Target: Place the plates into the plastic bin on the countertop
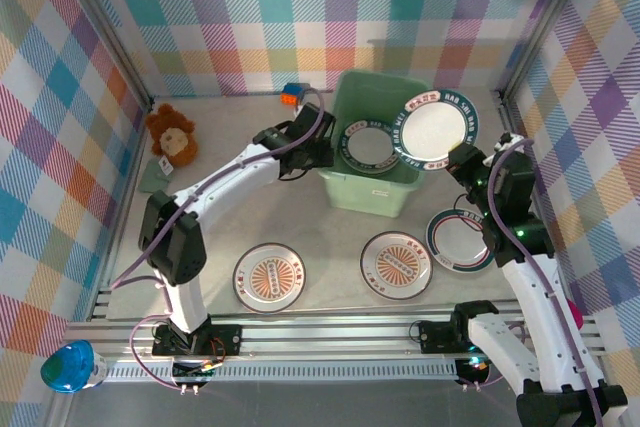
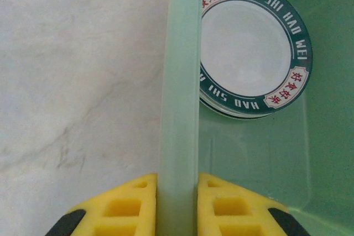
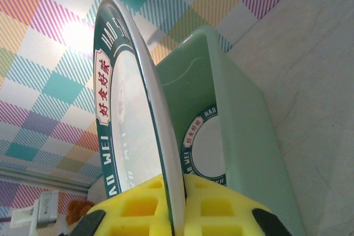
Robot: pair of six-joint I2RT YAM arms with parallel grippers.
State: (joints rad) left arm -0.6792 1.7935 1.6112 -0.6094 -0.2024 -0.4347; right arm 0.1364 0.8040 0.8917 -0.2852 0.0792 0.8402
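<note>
top external, left claw [image 1: 323,153] clamping plastic bin [image 1: 366,193] at rim, right claw [image 1: 461,155] gripping plate [image 1: 437,127] by edge above

I read "HAO SHI HAO WEI", white capitals, on the teal rim of the plate [image 2: 249,48] lying in the plastic bin [image 2: 178,81]; red Chinese characters in white panels on the same rim; second plate [image 3: 130,125], seen edge-on: "WEI", partial "HA", red characters likewise; orange-centred plates [image 1: 269,277]: lettering too small for me to read.
</note>
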